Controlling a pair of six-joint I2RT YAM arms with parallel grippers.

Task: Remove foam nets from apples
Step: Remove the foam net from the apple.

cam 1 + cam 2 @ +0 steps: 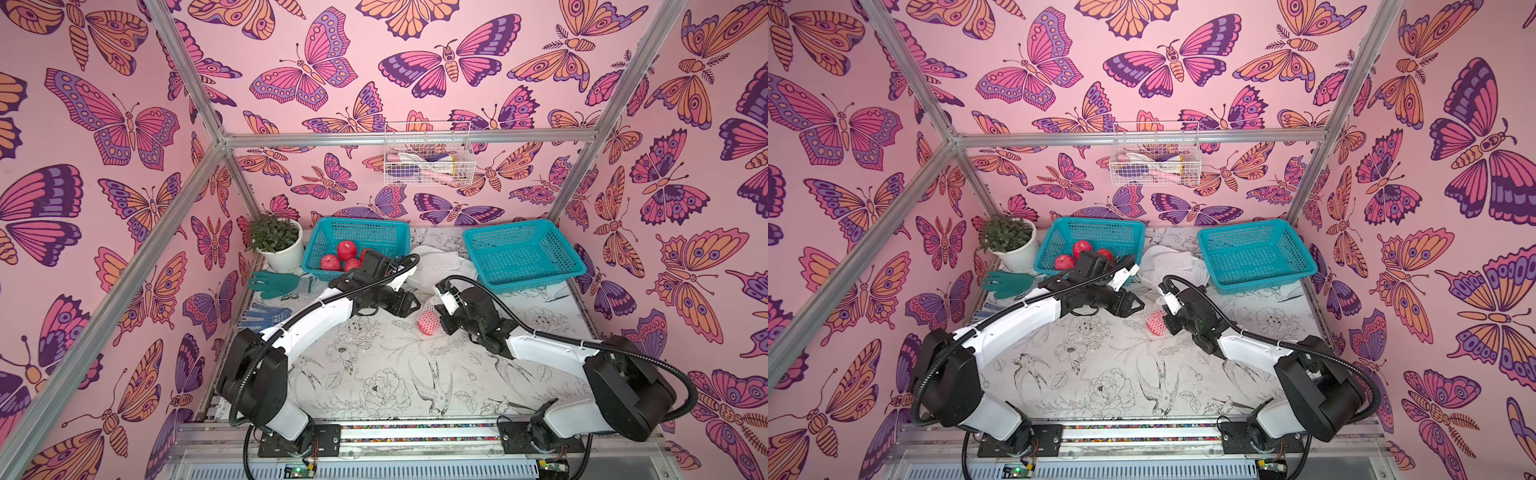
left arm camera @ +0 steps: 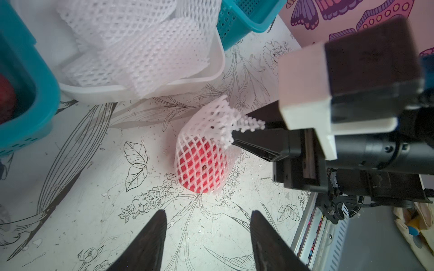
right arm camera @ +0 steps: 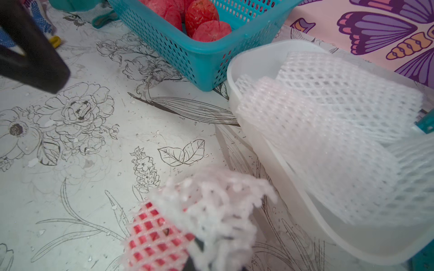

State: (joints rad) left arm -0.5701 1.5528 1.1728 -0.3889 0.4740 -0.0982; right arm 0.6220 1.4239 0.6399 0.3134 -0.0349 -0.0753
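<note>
One apple (image 2: 200, 170) lies on the table inside a white foam net (image 2: 218, 117), seen in both top views (image 1: 428, 323) (image 1: 1156, 323). Its red base pokes out of the net's lower end. My right gripper (image 2: 236, 137) (image 1: 441, 309) is shut on the net's loose upper end. My left gripper (image 2: 208, 214) (image 1: 413, 303) stands open a short way from the apple, with nothing between its fingers. Bare red apples (image 1: 346, 250) (image 3: 206, 22) sit in the left teal basket (image 1: 320, 241). Several empty foam nets (image 2: 141, 44) (image 3: 328, 112) fill a white tub (image 2: 94, 90).
An empty teal basket (image 1: 521, 251) stands at the back right. A potted plant (image 1: 276, 241), a green glove (image 1: 274, 284) and a blue-dotted glove (image 1: 266, 316) lie along the left side. A wire basket (image 1: 426, 160) hangs on the back wall.
</note>
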